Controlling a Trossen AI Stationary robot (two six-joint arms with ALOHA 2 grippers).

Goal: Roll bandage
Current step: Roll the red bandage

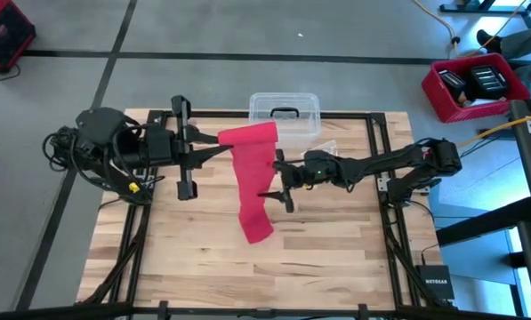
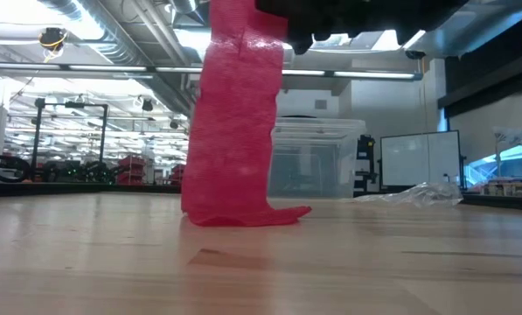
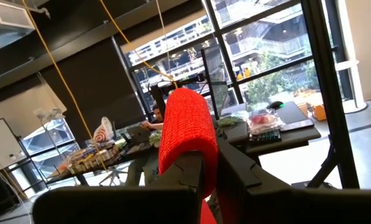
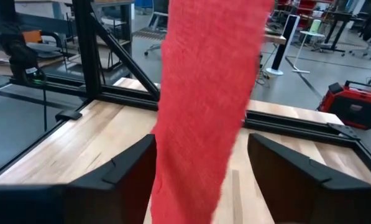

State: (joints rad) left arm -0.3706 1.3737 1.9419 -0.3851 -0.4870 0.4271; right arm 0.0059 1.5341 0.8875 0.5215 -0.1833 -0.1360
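Red bandage [image 1: 252,173] hung as a loose band from its top end, pinched by left gripper [image 1: 219,140], tail resting on table [image 1: 167,249]; right gripper [image 4: 201,158] stood spread around it mid-length; likely best to close gently, keeping the band flat and taut.

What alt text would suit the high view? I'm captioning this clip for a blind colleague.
A long bright red fabric bandage hangs from the left pincer, shut on its upper end, and trails down onto the pale wooden table. The right pincer stands open around the strip's middle. A clear plastic box with a dark handle sits at the table's far edge.
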